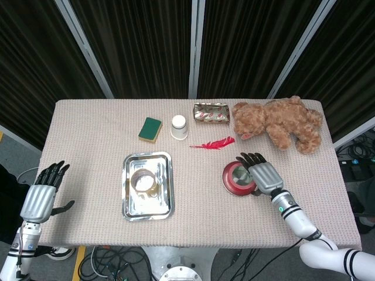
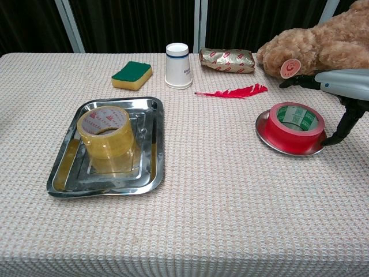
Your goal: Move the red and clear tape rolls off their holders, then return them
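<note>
Head view: far left, over the table edge, we see our left hand [image 1: 40, 198], fingers spread, holding nothing. Next comes the metal tray [image 1: 129, 206] with the clear tape roll [image 1: 144, 181] standing inside it. Behind sit a green sponge [image 1: 150, 129], a white cup [image 1: 179, 126], a shiny packet [image 1: 211, 113] and a red feather [image 1: 214, 143]. The red tape roll [image 2: 296, 126] sits on its round dish [image 2: 263, 132]. Our right hand [image 1: 262, 174] hangs over its right side, fingers open, not gripping it. A teddy bear [image 1: 280, 123] lies behind.
</note>
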